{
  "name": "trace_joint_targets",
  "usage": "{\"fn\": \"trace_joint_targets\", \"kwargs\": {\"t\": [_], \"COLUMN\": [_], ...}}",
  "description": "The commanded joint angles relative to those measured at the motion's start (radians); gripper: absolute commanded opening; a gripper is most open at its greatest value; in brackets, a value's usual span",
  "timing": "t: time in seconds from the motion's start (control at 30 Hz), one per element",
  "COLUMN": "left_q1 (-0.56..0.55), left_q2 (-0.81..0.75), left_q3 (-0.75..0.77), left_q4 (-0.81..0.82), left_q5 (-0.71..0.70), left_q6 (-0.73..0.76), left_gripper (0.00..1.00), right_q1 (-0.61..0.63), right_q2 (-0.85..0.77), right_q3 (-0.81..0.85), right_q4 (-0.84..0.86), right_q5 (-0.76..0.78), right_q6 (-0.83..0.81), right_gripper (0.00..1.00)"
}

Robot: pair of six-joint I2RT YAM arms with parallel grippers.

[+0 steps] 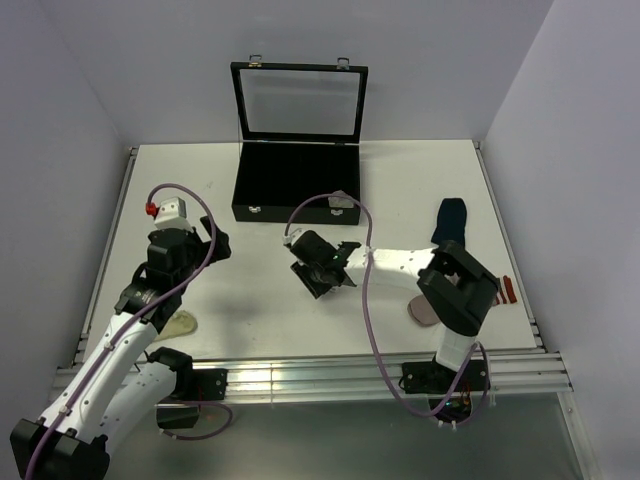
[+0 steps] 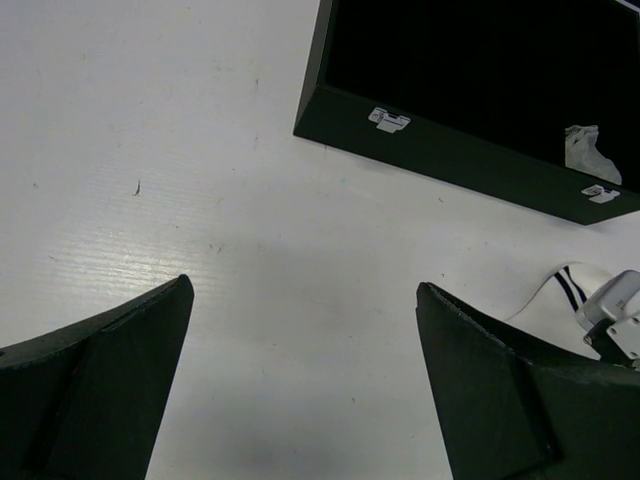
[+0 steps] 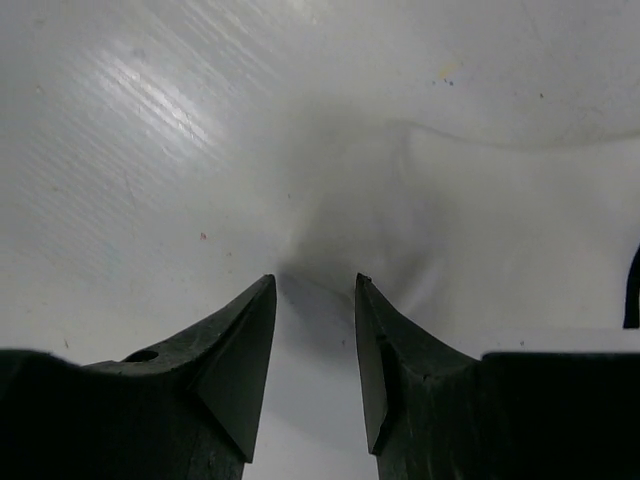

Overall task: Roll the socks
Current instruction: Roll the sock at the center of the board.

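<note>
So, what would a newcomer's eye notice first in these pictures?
First the black case, open at the far middle of the white table, its glass lid standing up. Next the navy sock on the right side, and the right hand low over the table's centre.

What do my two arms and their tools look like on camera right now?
The left arm and right arm have white links, black joints and looping purple cables. A red cap marks the left wrist. The left tool and right tool each have two dark wedge-shaped fingers.
</note>
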Motion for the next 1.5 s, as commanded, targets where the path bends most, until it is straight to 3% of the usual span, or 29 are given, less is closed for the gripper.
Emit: {"fn": "trace_joint_targets", "kwargs": {"t": [0.0,0.33,0.43,0.77,1.47], "left_q1": [0.002,0.002,0.002,0.002,0.002], "left_q2": [-0.014,-0.008,0.000,0.019,0.047], "left_q3": [0.017,0.017,0.018,0.020,0.022], "left_q4": [0.017,0.020,0.022,0.025,0.032], "left_q5": [-0.023,-0.021,-0.020,-0.007,0.014], "left_q6": [0.003,0.000,0.000,-0.003,-0.004], "left_gripper": [0.99,1.00,1.00,0.99,0.99], "right_q1": [0.007,0.010,0.013,0.013,0.051], "right_q2": [0.059,0.116,0.104,0.030,0.101], "right_q3": [0.062,0.171,0.207,0.089,0.124], "right_q4": [0.036,0.022,-0.001,-0.003,0.057], "right_q5": [0.006,-0.040,0.009,0.068,0.060], "right_q6": [-0.008,0.004,-0.002,-0.052,-0.059], "right_gripper": [0.45,0.44,0.44,0.44,0.44]}}
